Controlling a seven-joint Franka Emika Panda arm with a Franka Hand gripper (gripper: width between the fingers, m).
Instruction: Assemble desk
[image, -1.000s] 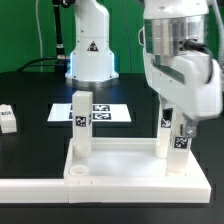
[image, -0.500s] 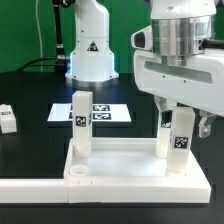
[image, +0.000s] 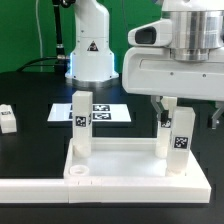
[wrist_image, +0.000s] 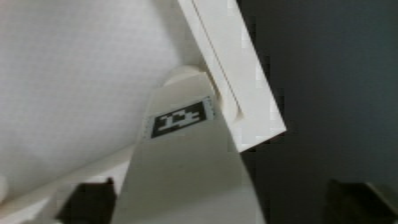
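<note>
- While the arm is hanging over the right side of the scene, a small white plastic block leg is lying loose at the far left of the black table, well apart from the rest.
- The white rimmed tray-like plastic desk top is lying in the near part of the scene. A white block leg with a black-and-white tag is standing upright at its left corner.
- The marker board is lying flat farther back, behind the left standing leg.
- A second tagged white block leg is standing at the right corner, its long axis vertical.
- The white two-finger gripper is straddling the top of that right leg with its jaws spread wide and pinching nothing. One dark finger is showing just left of the leg, apart from it.
- In the wrist view that leg is sitting closer to the left fingertip.
- The next move is probably turning on this: the leg is running straight down from the claw, so travel along that vertical axis is looking safest.
</note>
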